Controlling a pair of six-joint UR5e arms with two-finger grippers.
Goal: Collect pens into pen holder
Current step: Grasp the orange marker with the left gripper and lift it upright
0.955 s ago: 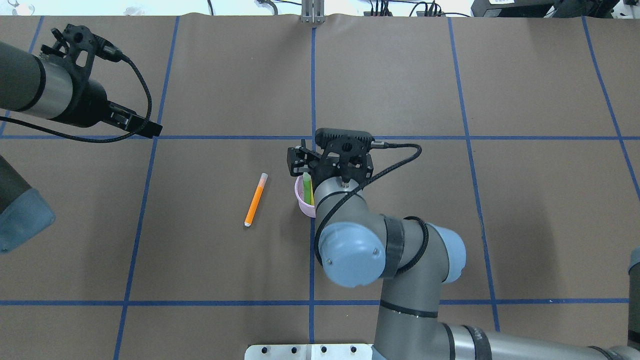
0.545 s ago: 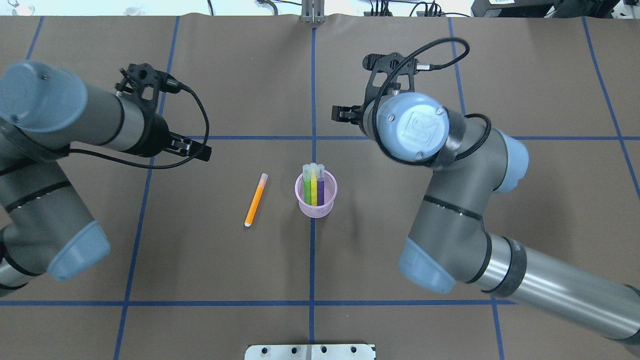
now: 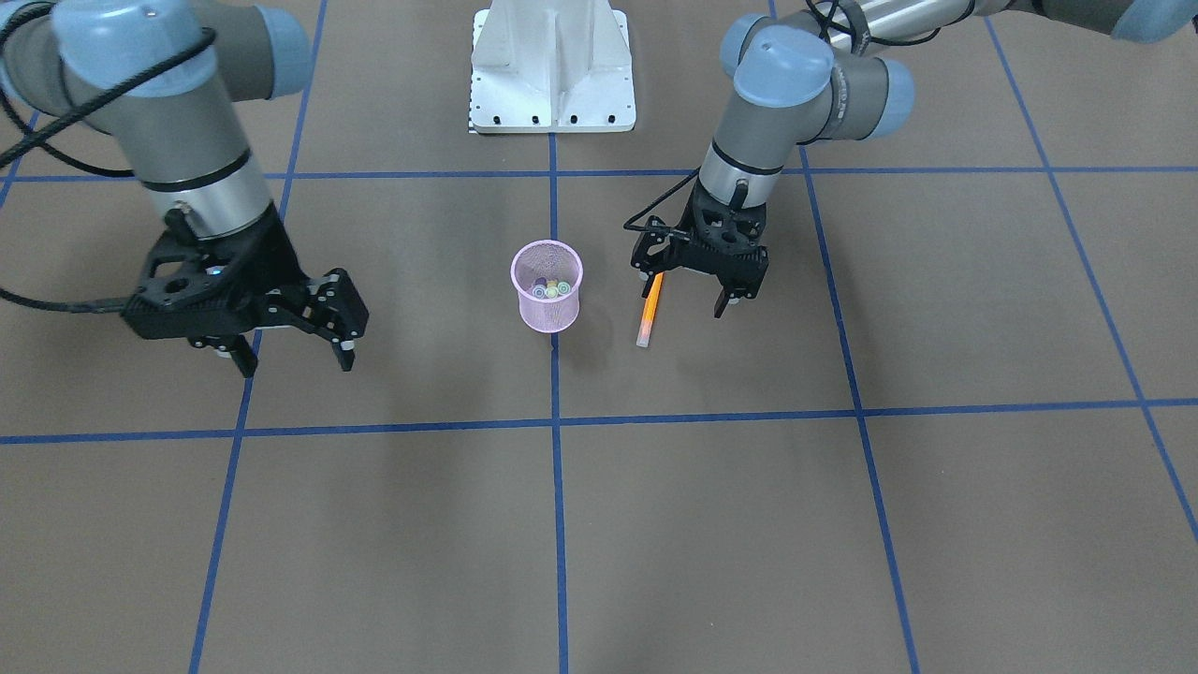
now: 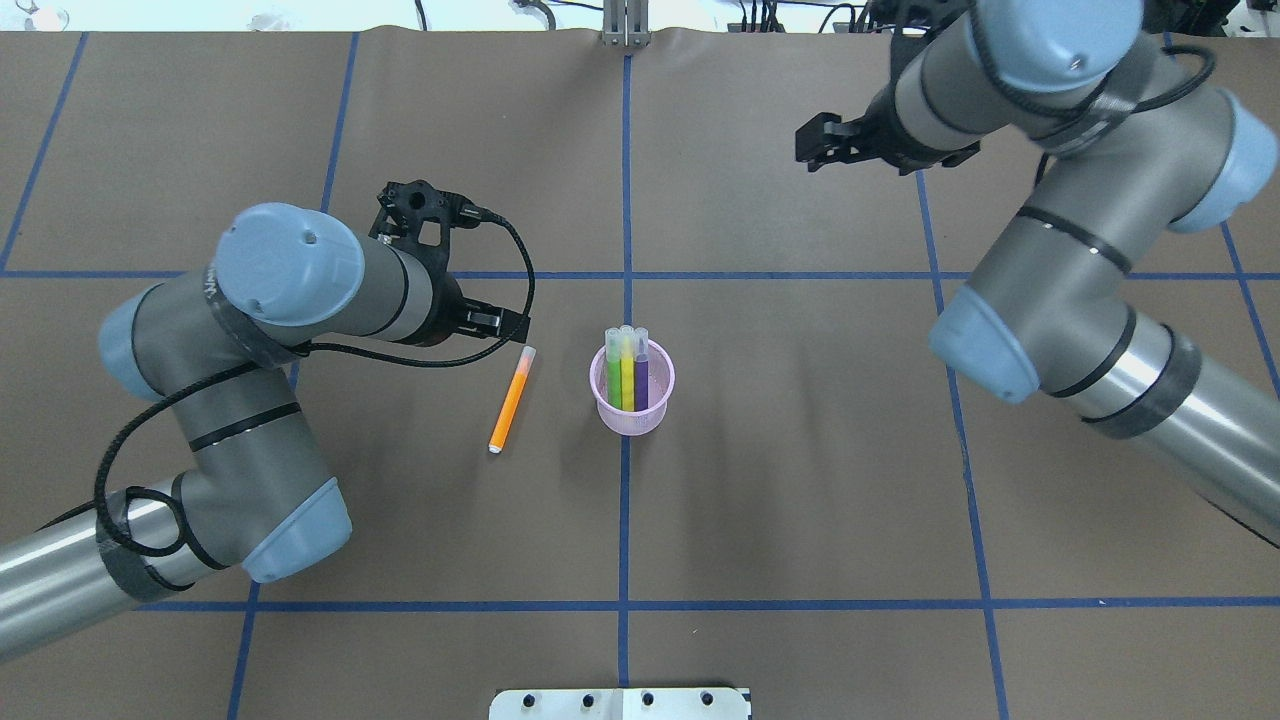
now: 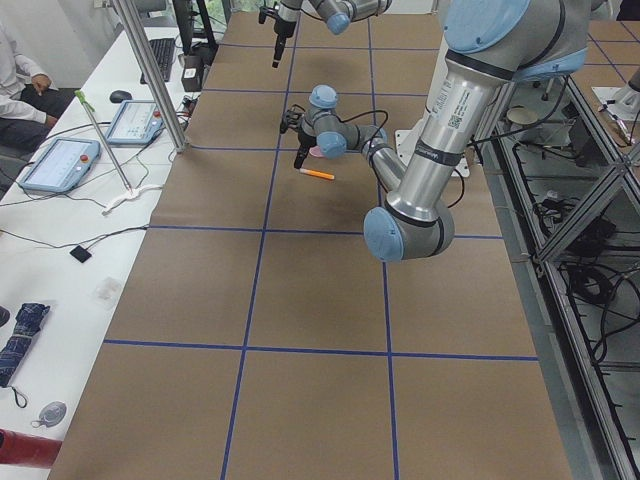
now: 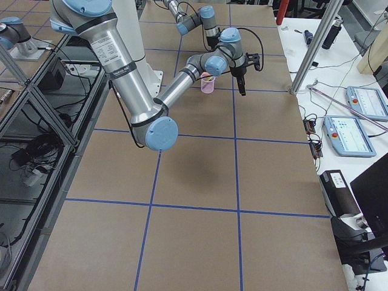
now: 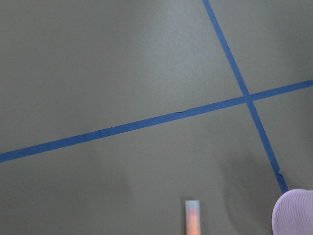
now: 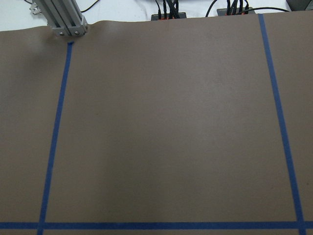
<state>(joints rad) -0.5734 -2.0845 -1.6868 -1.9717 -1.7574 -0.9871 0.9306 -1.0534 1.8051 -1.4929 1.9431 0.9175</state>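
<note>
The pink mesh pen holder (image 4: 630,420) (image 3: 547,315) stands upright at mid-table. Three pens stand in it: green (image 4: 614,375), yellow (image 4: 627,375) and purple (image 4: 641,375). An orange pen (image 4: 509,400) (image 3: 649,316) lies flat on the table to the holder's left in the overhead view. My left gripper (image 3: 684,298) (image 4: 503,323) hovers open over that pen's pale cap end, holding nothing. The left wrist view shows the cap end (image 7: 192,218) at its bottom edge. My right gripper (image 3: 296,365) (image 4: 812,140) hangs open and empty, far from the holder.
Blue tape lines (image 4: 625,520) grid the brown table cover. The white robot base plate (image 3: 552,65) sits at the robot's edge. A metal post (image 4: 625,25) stands at the far edge. In the exterior left view a person (image 5: 20,85) sits at a side desk.
The right gripper rose from over the pen holder and swung off to the far right, leaving pens in it. The left gripper came in to the orange pen's cap end.
</note>
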